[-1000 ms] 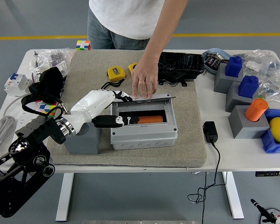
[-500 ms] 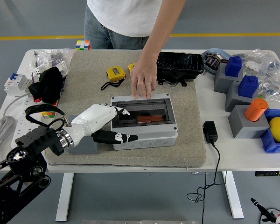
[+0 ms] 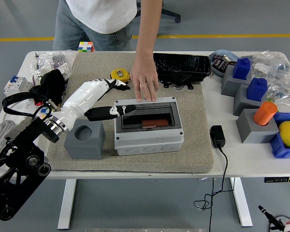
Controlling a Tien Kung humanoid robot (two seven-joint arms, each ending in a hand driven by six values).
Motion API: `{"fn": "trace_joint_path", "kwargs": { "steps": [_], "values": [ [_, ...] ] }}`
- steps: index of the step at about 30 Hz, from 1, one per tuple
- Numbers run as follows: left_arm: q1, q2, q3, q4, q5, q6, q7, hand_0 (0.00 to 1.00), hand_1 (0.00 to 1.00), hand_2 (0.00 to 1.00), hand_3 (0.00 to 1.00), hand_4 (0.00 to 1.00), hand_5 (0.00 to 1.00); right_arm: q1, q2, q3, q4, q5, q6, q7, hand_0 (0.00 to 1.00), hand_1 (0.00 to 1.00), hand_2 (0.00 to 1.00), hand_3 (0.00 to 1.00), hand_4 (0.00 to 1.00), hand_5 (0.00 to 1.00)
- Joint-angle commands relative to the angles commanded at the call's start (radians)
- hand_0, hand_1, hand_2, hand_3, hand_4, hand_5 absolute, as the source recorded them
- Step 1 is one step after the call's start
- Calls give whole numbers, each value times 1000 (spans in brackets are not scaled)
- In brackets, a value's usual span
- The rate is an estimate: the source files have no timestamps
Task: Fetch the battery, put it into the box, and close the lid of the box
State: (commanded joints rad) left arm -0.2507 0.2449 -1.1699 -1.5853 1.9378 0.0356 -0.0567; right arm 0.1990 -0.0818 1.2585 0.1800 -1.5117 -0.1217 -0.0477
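A grey box (image 3: 149, 137) sits on the mat in the middle of the table. Its smoked lid (image 3: 147, 115) lies flat and shut over the opening. Through the lid I see the orange battery (image 3: 154, 123) lying inside. My left hand (image 3: 115, 96) hovers just left of the box's back left corner, fingers spread and holding nothing. Its thumb points toward the lid's left edge. A person's hand (image 3: 145, 84) rests flat on the box's back edge.
A grey cube with a round hole (image 3: 85, 140) stands left of the box. A yellow tape measure (image 3: 120, 74) and a black tray (image 3: 181, 67) lie behind it. A black charger (image 3: 217, 136) sits right of the mat, with coloured blocks (image 3: 251, 94) beyond it.
The box lid went from open to shut. My left hand then lifted up and back, away from the box's front left. The person has shifted to the left, hand staying on the box.
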Motion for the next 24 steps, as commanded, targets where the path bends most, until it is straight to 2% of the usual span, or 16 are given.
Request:
{"fn": "trace_joint_path", "kwargs": {
  "steps": [4,5,6,10,11,13,16,17,22,23,24],
  "values": [
    [-1,-55,-103,45,-137,50,-81,771,798,760,755,998,998,-2,2,-1,0,0,0,0,848,798,786,841,998,998],
    [-1,-63,-127,54,-181,59,-99,810,849,817,791,998,998,-2,3,-3,0,1,0,0,848,797,786,840,998,998],
    [-1,-75,-154,68,-222,66,-120,810,849,817,791,998,998,-2,3,-4,0,1,0,0,848,797,786,840,998,998],
    [5,-98,-230,106,-384,70,-180,810,849,817,791,998,998,-4,5,-8,0,2,0,0,848,797,786,840,998,998],
    [7,-104,-251,118,-422,66,-194,845,898,887,854,998,998,-5,5,-8,0,1,0,0,848,798,786,840,998,998],
    [11,-112,-286,138,-500,56,-210,845,898,887,854,998,998,-8,5,-8,0,0,0,0,848,798,786,840,998,998],
    [23,-119,-332,161,-630,17,-224,845,898,887,854,998,998,-13,6,-6,0,-3,0,-1,848,798,786,840,998,998],
    [26,-119,-341,167,-676,4,-224,880,932,914,881,998,998,-14,6,-4,0,-5,1,-1,847,798,786,840,998,998],
    [40,-117,-356,193,-882,-61,-221,880,932,914,881,998,998,-14,10,-6,0,-1,0,0,847,798,786,840,998,998],
    [43,-118,-357,197,-927,-79,-219,908,966,943,921,998,998,-13,10,-8,0,2,0,1,847,799,786,840,998,998],
    [44,-118,-357,199,-962,-88,-217,908,966,943,921,998,998,-13,10,-8,0,2,0,1,847,799,786,840,998,998]
  ]
}}
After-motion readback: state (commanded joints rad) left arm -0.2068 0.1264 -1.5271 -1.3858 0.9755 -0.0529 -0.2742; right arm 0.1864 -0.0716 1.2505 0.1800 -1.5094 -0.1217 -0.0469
